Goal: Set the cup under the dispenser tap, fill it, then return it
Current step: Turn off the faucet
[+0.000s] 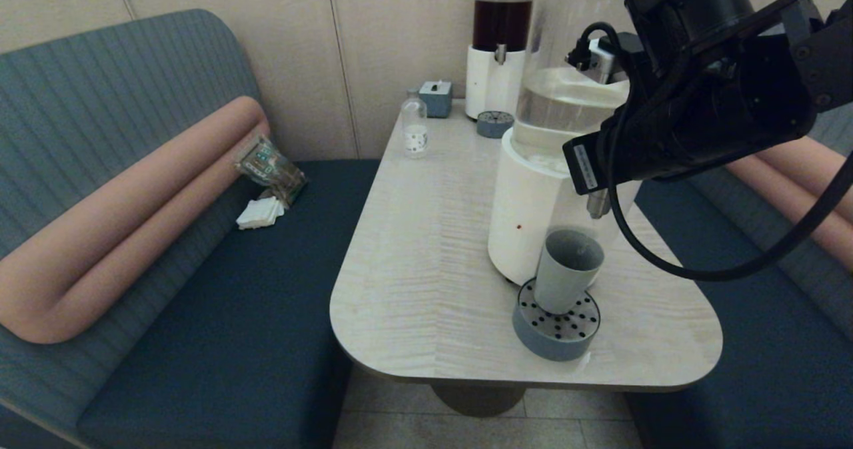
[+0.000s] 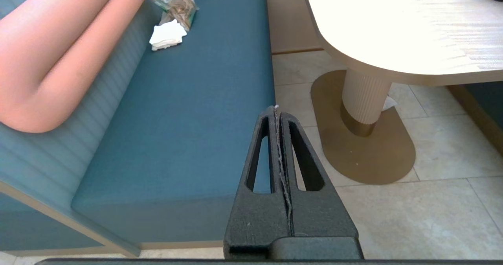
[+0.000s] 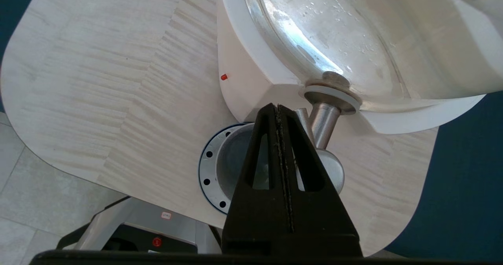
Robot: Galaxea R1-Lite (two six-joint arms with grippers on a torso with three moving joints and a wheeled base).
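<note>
Head view, lower right of centre: the cup (image 1: 568,269) stands upright on a round grey perforated drip tray (image 1: 556,326), touching the white base of the large dispenser (image 1: 533,209), directly below the dispenser tap (image 1: 598,204). So the first step, placing it under the tap, looks done. No stream shows from the spout, and I cannot tell whether any liquid is in the cup; its inside reads as plain grey.

Right wrist view: the right gripper (image 3: 278,109) has its fingers pressed together, holding nothing, tip just beside the steel tap (image 3: 324,119) and above the cup (image 3: 235,162). My guess is it is about to work the tap, or is working it; contact is not clear. Filling and returning the cup are left, as far as I can judge.

Containers:
- Large dispenser's clear tank (image 1: 566,102), upper right of the head view: pale liquid, roughly half full.
- Dark-liquid dispenser (image 1: 500,42), top centre: dark fill in the tank, its own small drip tray (image 1: 494,124) in front.
- Small clear bottle (image 1: 414,128), far side of the table (image 1: 426,249): contents unclear.

Left wrist view: the left gripper (image 2: 277,111), fingers closed and empty, hangs parked off the table over the blue bench seat (image 2: 188,119) and floor.
</note>
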